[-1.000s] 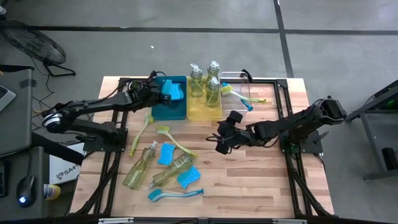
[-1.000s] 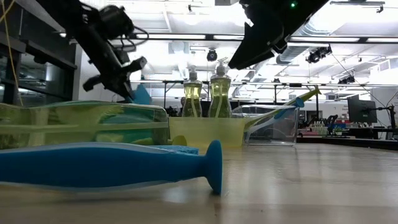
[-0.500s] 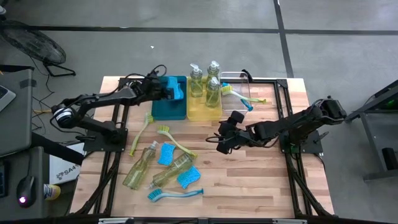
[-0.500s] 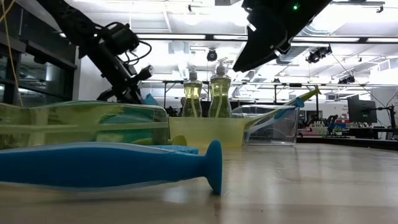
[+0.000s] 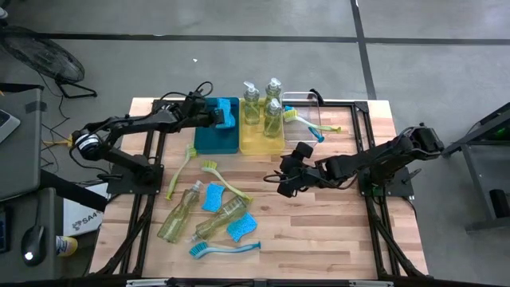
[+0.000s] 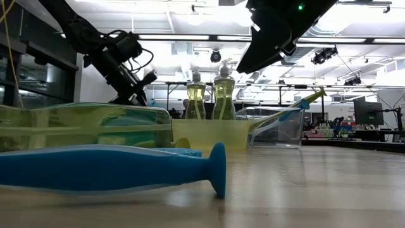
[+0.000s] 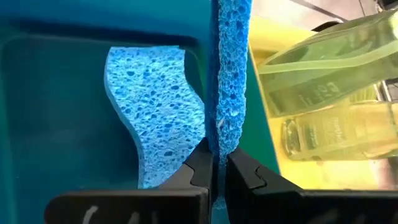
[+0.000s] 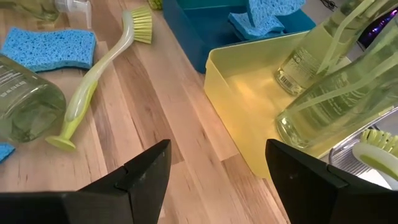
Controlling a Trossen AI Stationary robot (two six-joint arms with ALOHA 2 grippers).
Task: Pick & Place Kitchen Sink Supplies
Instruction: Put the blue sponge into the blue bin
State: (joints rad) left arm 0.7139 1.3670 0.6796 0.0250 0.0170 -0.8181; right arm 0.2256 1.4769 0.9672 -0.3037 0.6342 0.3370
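Left gripper (image 7: 216,171) is clamped on a bright-blue wavy-edged sponge (image 7: 231,74) inside the teal plastic bin (image 5: 209,137); right gripper (image 8: 217,168) hangs open mid-table.

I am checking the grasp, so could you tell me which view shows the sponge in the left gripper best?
The left wrist view: the sponge sits edge-on, pinched in the left gripper. The high view shows it small over the teal bin; the low view hides it.

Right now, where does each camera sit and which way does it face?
High: overhead, looking straight down at both arms.
Low: table height, facing across a blue brush; arms hang above.
Left wrist: left gripper shut on a sponge over the teal bin.
Right wrist: open right gripper facing the yellow bin.
Both wrist views show the soap bottles.
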